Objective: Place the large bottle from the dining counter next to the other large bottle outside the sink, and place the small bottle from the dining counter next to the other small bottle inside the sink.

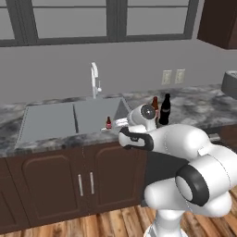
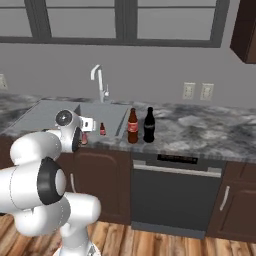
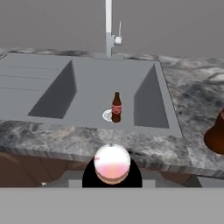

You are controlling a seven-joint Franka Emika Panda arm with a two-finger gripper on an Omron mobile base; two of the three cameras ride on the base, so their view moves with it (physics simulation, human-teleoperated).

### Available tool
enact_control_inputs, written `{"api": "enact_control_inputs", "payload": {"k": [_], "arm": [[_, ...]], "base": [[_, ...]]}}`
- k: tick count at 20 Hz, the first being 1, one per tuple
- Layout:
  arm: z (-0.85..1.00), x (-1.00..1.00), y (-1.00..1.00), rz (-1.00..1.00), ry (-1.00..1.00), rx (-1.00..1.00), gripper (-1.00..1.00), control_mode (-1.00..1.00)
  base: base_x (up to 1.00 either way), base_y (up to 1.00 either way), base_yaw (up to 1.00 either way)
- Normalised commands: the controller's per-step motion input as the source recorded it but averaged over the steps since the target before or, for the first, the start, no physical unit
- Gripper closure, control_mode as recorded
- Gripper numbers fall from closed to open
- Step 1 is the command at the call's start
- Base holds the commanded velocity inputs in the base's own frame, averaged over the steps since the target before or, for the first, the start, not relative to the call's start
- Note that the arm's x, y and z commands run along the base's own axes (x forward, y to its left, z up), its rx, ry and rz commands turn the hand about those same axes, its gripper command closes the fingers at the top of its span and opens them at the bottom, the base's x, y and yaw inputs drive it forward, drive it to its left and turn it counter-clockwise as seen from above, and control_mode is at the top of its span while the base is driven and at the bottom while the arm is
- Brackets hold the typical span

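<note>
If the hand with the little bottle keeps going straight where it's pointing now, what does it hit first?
Probably the front edge of the marbled counter before the sink; the hand looks level with or just below it. Clear of that, the small dark bottle stands ahead. Depth is uncertain.

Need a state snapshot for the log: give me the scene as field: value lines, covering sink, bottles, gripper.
sink: grey basin, faucet behind
small dark bottle: upright inside the sink, by the drain
two large bottles: side by side on the counter, right of the sink
gripper: shut on the small pinkish bottle, in front of the sink
small bottle placed: not yet
</note>
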Motion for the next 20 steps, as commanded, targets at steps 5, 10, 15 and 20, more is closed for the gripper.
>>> {"api": "enact_control_inputs", "payload": {"k": [5, 10, 15, 20], "arm": [[0.0, 0.0, 0.0, 0.0, 0.0, 0.0, 1.0, 1.0], [0.0, 0.0, 0.0, 0.0, 0.0, 0.0, 1.0, 1.0], [0.0, 0.0, 0.0, 0.0, 0.0, 0.0, 1.0, 1.0], [0.0, 0.0, 0.0, 0.0, 0.0, 0.0, 1.0, 1.0]], "base": [[0.22, 0.6, -0.2], [0.27, 0.64, -0.11], [0.27, 0.48, -0.03], [0.32, 0.28, 0.0]]}}
